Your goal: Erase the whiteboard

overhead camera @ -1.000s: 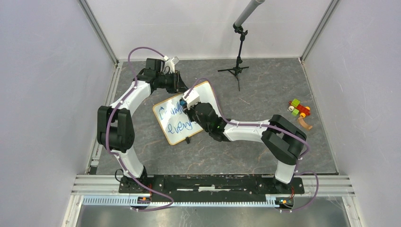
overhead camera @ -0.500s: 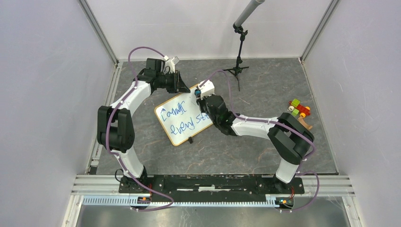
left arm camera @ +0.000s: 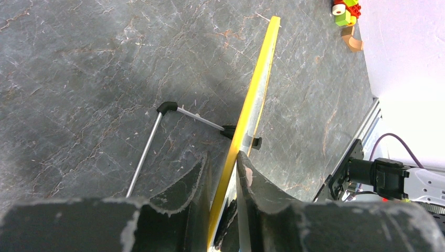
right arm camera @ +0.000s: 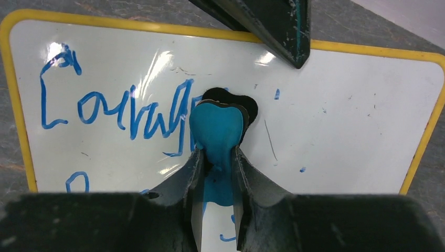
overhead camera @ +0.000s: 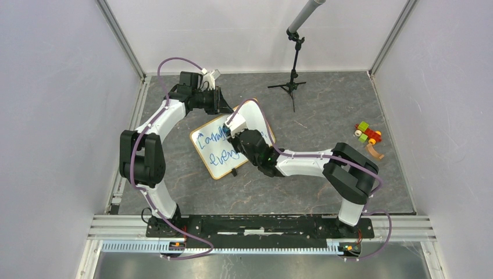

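Right fingers (right arm camera: 193, 173): closed tight on a blue eraser (right arm camera: 215, 123), whose pad is pressed flat against the whiteboard (right arm camera: 341, 121).
Left fingers (left arm camera: 198, 176): nearly closed, pinching the board's yellow top edge (the frame sits between them).
Whiteboard: propped on its wire stand (left arm camera: 149, 144), on the desk (overhead camera: 325, 110) between the two arms, with blue writing (right arm camera: 126, 113) beside the eraser.
Toy blocks (overhead camera: 367, 133): far right, well apart.
Tripod stand (overhead camera: 292, 81): at the back.
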`<state>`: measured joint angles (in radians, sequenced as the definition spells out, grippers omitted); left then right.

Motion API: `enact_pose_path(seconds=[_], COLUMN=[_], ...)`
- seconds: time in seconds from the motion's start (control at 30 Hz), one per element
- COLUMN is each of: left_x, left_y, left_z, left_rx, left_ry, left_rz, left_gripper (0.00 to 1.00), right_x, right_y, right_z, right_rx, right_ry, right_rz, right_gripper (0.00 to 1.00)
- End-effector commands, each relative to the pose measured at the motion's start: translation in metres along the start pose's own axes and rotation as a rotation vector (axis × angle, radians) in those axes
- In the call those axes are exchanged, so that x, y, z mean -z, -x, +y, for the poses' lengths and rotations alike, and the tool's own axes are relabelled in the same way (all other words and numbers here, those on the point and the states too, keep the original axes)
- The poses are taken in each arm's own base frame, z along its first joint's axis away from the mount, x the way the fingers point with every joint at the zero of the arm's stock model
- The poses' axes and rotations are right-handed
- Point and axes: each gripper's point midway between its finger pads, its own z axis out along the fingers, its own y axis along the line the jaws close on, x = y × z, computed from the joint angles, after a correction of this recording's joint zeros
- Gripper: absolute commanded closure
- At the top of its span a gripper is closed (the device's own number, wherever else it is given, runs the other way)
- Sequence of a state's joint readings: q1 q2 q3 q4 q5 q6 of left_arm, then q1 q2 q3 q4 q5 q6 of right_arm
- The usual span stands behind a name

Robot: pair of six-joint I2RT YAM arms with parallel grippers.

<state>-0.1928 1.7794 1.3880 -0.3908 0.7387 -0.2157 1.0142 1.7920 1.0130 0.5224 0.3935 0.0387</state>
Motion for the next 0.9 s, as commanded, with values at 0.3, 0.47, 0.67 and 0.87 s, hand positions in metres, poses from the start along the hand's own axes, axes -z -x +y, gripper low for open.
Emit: enact_pose_path(seconds=[0.3, 0.47, 0.67, 0.87], left_x=[0.008, 0.008, 0.007, 0.008], left_y=[-0.001, -0.001, -0.002, -0.002], left_z=[-0.008, -0.008, -0.008, -0.009], left_rx=[0.036, 0.035, 0.038, 0.038], left_ry=[0.015, 0.013, 0.009, 0.007], left_rz=[0.003, 0.001, 0.005, 0.004], left_gripper=[0.74, 0.74, 0.76, 0.77], right_x=[-0.002, -0.009, -0.014, -0.024], right_y=[-0.034, -0.031, 0.000, 0.020], right_z=[-0.107, -0.095, -0.031, 0.008], right_rx=[-0.270, -0.239, -0.056, 0.009], right_ry=[-0.215, -0.180, -0.052, 0.048], right_rz=[0.068, 0.074, 0.015, 0.001], right_gripper=[0.74, 0.74, 0.74, 0.75])
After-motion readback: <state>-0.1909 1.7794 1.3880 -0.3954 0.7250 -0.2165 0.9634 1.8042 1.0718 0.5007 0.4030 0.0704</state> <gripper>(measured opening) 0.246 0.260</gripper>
